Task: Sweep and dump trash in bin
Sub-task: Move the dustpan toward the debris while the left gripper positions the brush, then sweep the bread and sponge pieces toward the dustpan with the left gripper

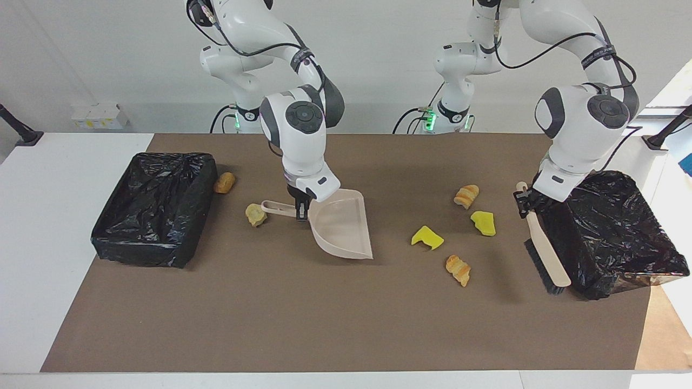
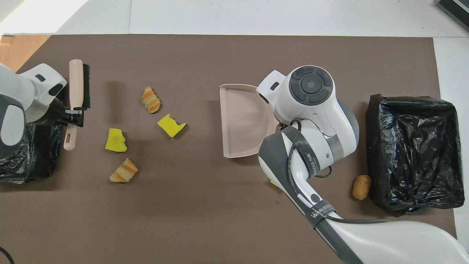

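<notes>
L jaws (image 1: 523, 202) clamp brush (image 1: 546, 254) | R jaws (image 1: 300, 209) clamp dustpan (image 1: 340, 227) handle

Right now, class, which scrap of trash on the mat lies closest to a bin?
The golden-brown lump, lying right beside the bin at the right arm's end. The other scraps sit out on the open mat, apart from either bin.

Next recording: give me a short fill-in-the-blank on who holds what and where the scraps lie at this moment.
1. The right hand grips the handle of the ____.
2. The left hand holds the ____ by its handle, beside a black-lined bin.
3. Between the dustpan and the brush lie two croissant-like pieces and ____ yellow sponge chunks.
4. The scrap beside the other bin lies on the ____, not in the bin.

Missing words: dustpan; brush; two; table
</notes>
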